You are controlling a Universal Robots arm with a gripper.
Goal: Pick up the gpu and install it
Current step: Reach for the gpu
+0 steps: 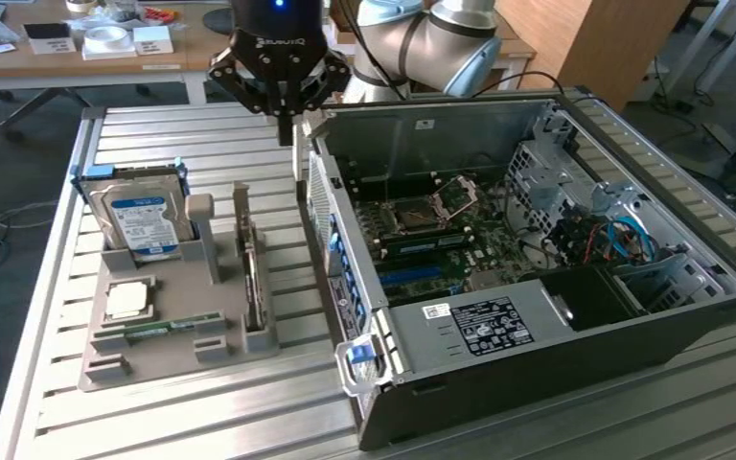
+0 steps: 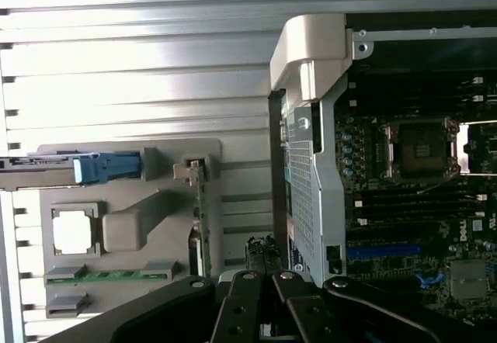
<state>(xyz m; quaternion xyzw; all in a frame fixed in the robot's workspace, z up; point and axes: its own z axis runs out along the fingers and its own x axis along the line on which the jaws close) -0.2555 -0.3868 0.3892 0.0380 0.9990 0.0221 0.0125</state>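
The end effector [image 1: 287,132] is held high above the tabletop [image 1: 189,422], pointed straight down, with its fingers drawn fully together. Nothing can be seen gripped between them. It is positioned over the gap between the grey fixture tray [image 1: 164,287] and the near wall of the open computer case [image 1: 675,316].

The gpu [image 1: 252,283] is found below the end effector, a little toward the exterior view's left, and it has not yet been lifted. It is stood on its long edge in a narrow slot of the tray and propped between upright posts. This was presumably done so that its top edge is offered to a pinch from straight above. In the wrist view it is seen edge-on as a thin green strip.

Further from the end effector on the same side, a blue-labelled hard drive [image 1: 142,220] is kept upright in its own cradle. A processor chip [image 1: 129,300] is laid flat in a shallow recess, and a small memory stick [image 1: 164,331] is stood on its long edge in slotted holders.

On the other side of the end effector, the case is laid on its side with the panel removed. The motherboard [image 1: 445,240] is thereby turned face-up, and it is judged that a card could be pressed in from above.
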